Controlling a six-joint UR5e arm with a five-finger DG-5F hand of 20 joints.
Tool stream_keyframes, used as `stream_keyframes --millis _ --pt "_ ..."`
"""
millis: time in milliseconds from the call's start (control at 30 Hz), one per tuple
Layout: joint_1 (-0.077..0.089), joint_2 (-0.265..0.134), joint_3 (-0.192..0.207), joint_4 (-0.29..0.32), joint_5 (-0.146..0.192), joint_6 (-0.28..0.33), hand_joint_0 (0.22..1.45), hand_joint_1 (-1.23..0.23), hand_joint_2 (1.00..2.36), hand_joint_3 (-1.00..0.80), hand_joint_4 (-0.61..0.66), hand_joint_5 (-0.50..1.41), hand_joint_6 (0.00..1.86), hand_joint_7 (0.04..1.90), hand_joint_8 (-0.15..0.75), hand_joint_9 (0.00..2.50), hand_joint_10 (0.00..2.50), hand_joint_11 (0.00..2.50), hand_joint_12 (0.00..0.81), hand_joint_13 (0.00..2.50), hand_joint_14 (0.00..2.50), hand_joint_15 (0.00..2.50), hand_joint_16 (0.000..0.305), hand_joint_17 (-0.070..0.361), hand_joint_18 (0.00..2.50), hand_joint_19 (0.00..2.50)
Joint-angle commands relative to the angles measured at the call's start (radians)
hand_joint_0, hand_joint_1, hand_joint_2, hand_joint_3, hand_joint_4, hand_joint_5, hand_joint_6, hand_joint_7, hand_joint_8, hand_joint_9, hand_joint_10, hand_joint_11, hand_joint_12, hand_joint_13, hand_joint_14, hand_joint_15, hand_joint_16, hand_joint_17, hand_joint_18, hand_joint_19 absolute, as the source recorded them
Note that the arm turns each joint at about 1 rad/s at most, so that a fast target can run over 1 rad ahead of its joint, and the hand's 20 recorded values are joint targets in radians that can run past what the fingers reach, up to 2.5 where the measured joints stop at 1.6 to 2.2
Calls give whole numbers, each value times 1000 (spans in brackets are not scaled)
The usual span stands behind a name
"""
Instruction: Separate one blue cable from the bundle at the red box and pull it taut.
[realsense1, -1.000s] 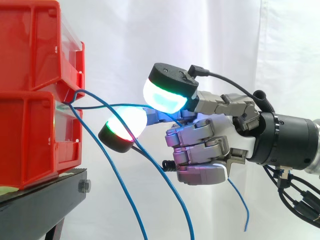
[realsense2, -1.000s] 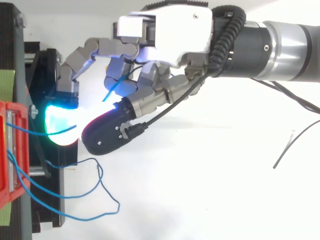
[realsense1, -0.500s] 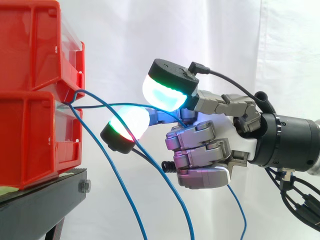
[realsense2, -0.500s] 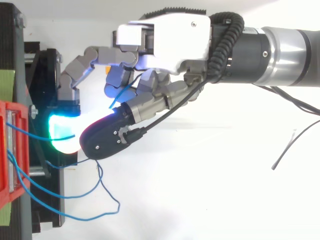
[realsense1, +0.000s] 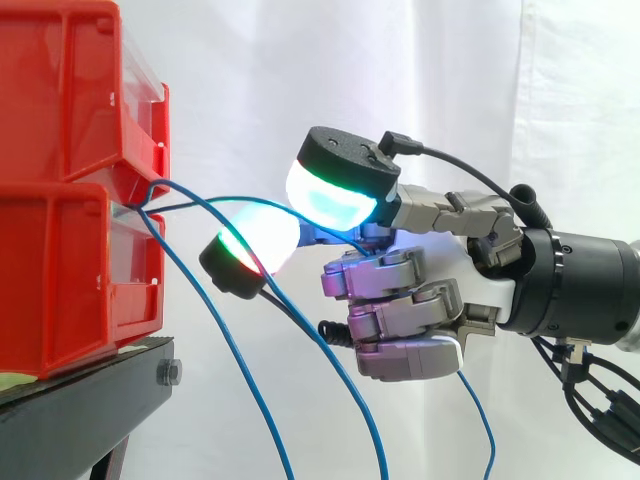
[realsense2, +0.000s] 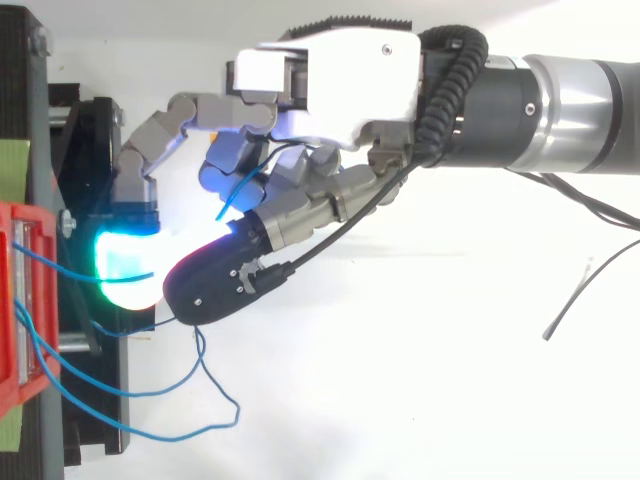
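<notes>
Far left, the red bins (realsense1: 70, 180) sit stacked on the black stand (realsense1: 85, 400). The bundle of blue cables (realsense1: 225, 355) spills from the gap between them and droops toward the lower middle. One blue cable (realsense1: 200, 203) runs nearly level from that gap to centre frame, straight in between two glowing fingertips (realsense1: 335, 195). Right of centre, the hand (realsense1: 420, 290) has its fingers curled round that cable, and the loose end dangles below the palm at lower right.

Grey-metal robot hand (realsense2: 350, 60) with white shell, black-backed fingertips (realsense1: 335, 190) glowing cyan-green, black-and-silver wrist (realsense1: 580, 285)
</notes>
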Motion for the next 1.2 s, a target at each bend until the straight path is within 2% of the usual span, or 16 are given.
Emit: stream_keyframes --millis 0,200,300,500,533,567,667,800,833,867,1067,1167 --pt "2 0 0 -1 1 0 617 -762 1020 -58 -92 -157 896 861 232 922 2500 1909 497 1461 2500 1453 215 161 2096 1170" --pt "2 0 0 -29 -11 29 632 -780 1022 -50 -138 -156 892 895 207 852 2500 2003 481 1375 2500 1500 206 154 2015 1252" --pt "0 0 0 -75 -36 69 637 -786 1023 -40 -158 -156 891 923 188 820 2500 2023 465 1335 2500 1502 198 148 1978 1315" --pt "0 0 0 -79 -40 74 642 -796 1023 -26 -205 -150 886 954 145 757 2500 1960 444 1254 2500 1488 196 147 1920 1424" --pt "0 0 -1 -79 -40 74 642 -797 1023 -22 -216 -150 886 949 142 745 2500 1956 449 1253 2500 1475 66 148 1916 1429" --pt "2 0 0 -79 -40 75 641 -797 1023 -22 -219 -149 885 955 143 738 2500 1946 449 1243 2500 1486 65 146 1910 1435" --pt "2 0 0 -79 -39 87 636 -806 1022 -4 -267 -141 873 1001 118 742 2500 1868 431 1231 2500 1425 67 150 1902 1373" --pt "2 0 0 -85 -37 124 634 -838 1019 45 -330 -123 850 1080 68 791 2500 1951 414 1254 2500 1429 68 154 1920 1316" --pt "3 0 0 -85 -37 129 632 -837 1020 55 -340 -120 848 1082 64 795 2500 1961 414 1255 2500 1425 208 156 1921 1308" --pt "2 0 0 -85 -34 140 632 -841 1019 57 -349 -118 846 1088 64 796 2500 1958 407 1252 2500 1432 69 155 1915 1310" --pt "2 0 0 -85 -33 179 639 -877 1013 91 -374 -107 837 1093 70 788 2500 1986 391 1210 2500 1388 69 156 1875 1277" --pt "2 0 0 -85 -39 178 652 -924 1003 127 -410 -93 829 1084 58 756 2500 1874 380 1206 2500 1338 70 157 1862 1253"
